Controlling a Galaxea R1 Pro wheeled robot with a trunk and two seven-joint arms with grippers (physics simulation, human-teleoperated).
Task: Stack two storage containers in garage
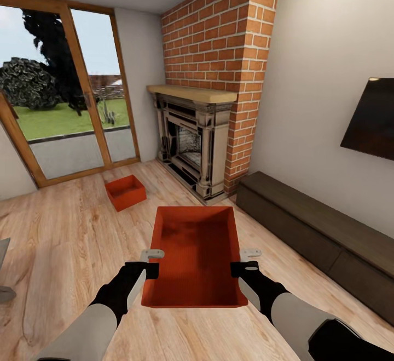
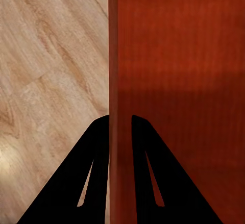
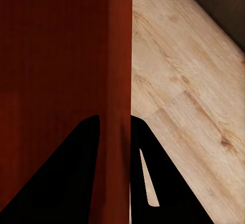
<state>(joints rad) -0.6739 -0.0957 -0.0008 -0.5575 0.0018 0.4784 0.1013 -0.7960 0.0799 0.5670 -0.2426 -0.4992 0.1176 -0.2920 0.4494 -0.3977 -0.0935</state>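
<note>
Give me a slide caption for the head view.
Both grippers, left and right, hold one orange bin by its side walls; another bin sits near the fireplace.

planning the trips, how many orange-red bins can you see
2: one orange-red open-top plastic bin held between left pincer and right pincer; another on the wood floor by the glass door.

Orange-red bin (image 1: 194, 257) between both grippers

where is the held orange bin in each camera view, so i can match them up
Head view: the held bin sits low centre, between the left gripper and right gripper.
Left wrist view: its wall covers the right half.
Right wrist view: its wall covers the left half.
Shared landmark: the wood plank floor.
</note>
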